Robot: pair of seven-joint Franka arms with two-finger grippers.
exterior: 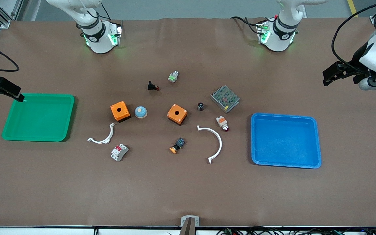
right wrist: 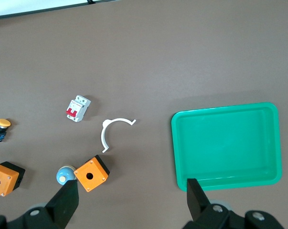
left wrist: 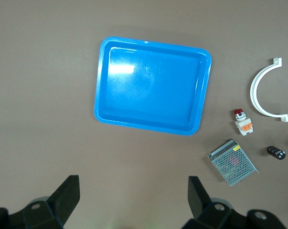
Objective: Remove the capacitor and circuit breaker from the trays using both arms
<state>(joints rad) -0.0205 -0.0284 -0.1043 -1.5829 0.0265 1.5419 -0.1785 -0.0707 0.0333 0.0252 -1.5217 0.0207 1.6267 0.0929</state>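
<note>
The capacitor (exterior: 200, 106), a tiny black cylinder, stands mid-table beside a metal mesh box; it also shows in the left wrist view (left wrist: 276, 152). The breaker (exterior: 119, 152), white-grey with a red lever, lies nearer the front camera than the orange boxes, and shows in the right wrist view (right wrist: 78, 108). My left gripper (exterior: 330, 76) (left wrist: 133, 195) is open and empty, high over the left arm's end of the table. My right gripper (exterior: 15, 93) (right wrist: 132, 198) is open and empty, high over the green tray's edge.
A green tray (exterior: 38, 117) lies at the right arm's end, a blue tray (exterior: 286, 140) at the left arm's end. Between them: two orange boxes (exterior: 120, 111) (exterior: 177, 114), a mesh box (exterior: 225, 98), two white curved clips (exterior: 103, 137) (exterior: 212, 142), an indicator light (exterior: 222, 122), several buttons.
</note>
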